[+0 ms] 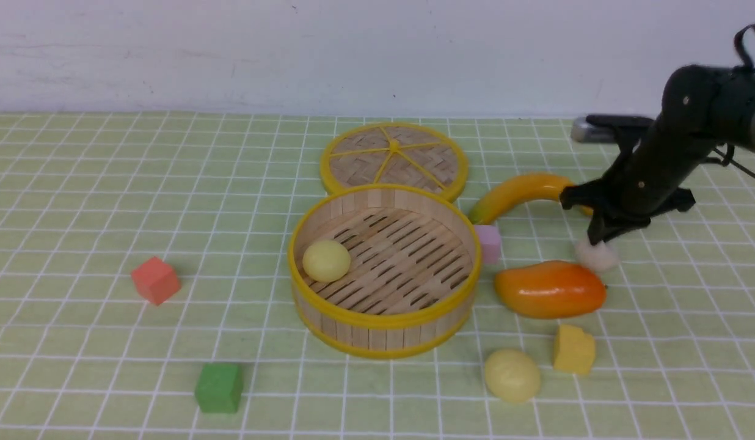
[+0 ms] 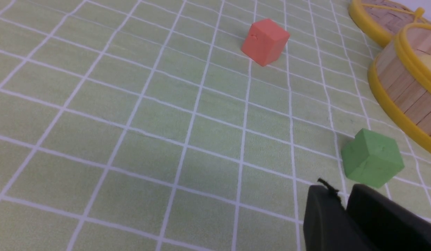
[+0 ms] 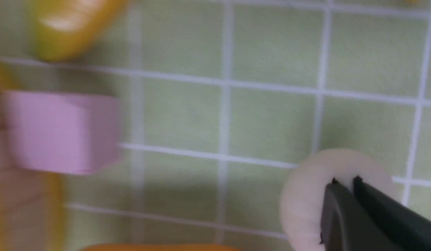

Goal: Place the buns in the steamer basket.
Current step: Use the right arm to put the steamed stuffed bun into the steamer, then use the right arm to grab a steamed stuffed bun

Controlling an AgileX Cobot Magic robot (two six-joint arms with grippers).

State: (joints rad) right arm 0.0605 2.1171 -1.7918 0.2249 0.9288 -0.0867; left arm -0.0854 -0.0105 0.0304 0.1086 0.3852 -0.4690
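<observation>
The steamer basket (image 1: 383,318) stands mid-table with one pale yellow bun (image 1: 326,260) on its slatted floor. A second pale yellow bun (image 1: 512,374) lies on the cloth in front of the mango. The off-white bun (image 1: 597,256) is held above the cloth behind the mango's right end. My right gripper (image 1: 597,241) points down onto its top. In the right wrist view the two fingers of this gripper (image 3: 345,180) pinch the top of the bun (image 3: 306,195) between them. My left gripper (image 2: 341,195) is part open and empty, hovering near the green cube (image 2: 372,157).
The woven lid (image 1: 394,160) lies behind the basket. A banana (image 1: 518,192), pink block (image 1: 488,243), mango (image 1: 550,288) and yellow block (image 1: 574,349) crowd the basket's right side. A red cube (image 1: 156,280) and green cube (image 1: 219,387) sit to its left.
</observation>
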